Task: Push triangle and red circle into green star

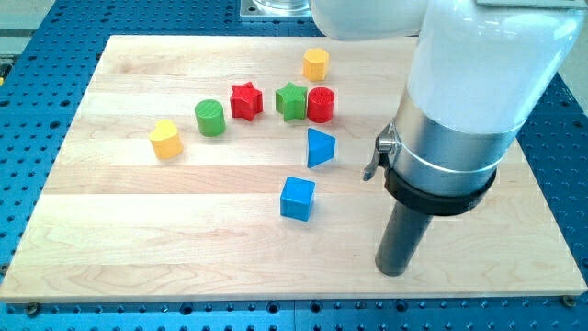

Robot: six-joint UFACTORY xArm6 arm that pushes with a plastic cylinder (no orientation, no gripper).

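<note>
**Triangle still apart from the star; red circle already against it**

Near the board's middle top sits the green star (291, 100), and the red circle (321, 104) is pressed against its right side, touching or so close that we cannot separate them from this angle; that half of the task looks done to us. Below the pair, apart from both, lies the blue triangle (319, 147), just under the red circle and slightly right of the star; this is the piece left to move, as we judge it.

Our tip (393, 270) rests on the wood well to the lower right of the triangle, touching no block; we carry no jaws at all, only the rod, so nothing is open, closed or clamped.

To do the step well we would bring the tip round beneath the triangle, a little to its right, and push up and leftward so it meets the star's lower edge; a push straight up would strike the red circle and might knock it off the star. The blue cube (297, 198) lies below and left of the triangle, so we should approach from the right to avoid it.

Farther out stand a red star (245, 100), a green cylinder (209, 118), a yellow block (316, 63) above and another yellow block (166, 139) at the left. No containers are on the wooden board (110, 230); nothing holds anything.
</note>
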